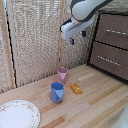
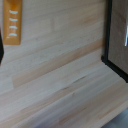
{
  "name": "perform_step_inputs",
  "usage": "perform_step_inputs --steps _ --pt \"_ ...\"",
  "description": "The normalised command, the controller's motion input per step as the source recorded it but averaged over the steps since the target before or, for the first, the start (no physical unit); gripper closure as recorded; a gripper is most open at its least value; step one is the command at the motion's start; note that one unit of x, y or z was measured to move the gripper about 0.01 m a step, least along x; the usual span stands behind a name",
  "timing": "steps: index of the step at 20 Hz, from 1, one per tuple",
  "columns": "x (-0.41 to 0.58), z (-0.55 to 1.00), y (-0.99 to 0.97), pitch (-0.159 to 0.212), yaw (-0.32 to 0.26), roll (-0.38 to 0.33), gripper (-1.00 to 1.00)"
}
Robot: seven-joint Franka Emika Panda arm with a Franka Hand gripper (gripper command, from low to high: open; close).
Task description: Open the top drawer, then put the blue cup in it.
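Your end effector (image 1: 73, 41) hangs high above the desk (image 1: 95, 102), beside the dresser's top drawer (image 1: 114, 31), which is shut; its fingers stand wide open. The blue cup (image 1: 57, 92) sits upright on the desk, near the pink cup (image 1: 62, 74) and an orange block (image 1: 76, 88), well apart from the dresser.

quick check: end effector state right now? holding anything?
End effector: up in the air beside the dresser, nothing in it. It is open; the fingers are wide apart. The blue cup stands on the desk.
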Motion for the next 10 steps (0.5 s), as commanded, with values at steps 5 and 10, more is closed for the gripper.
perform_step_inputs --steps 5,10 --pt "-0.093 0.00 -0.20 -0.020 0.117 -0.375 -1.00" --pt "-0.132 0.00 -0.21 -0.030 0.128 -0.375 -1.00"
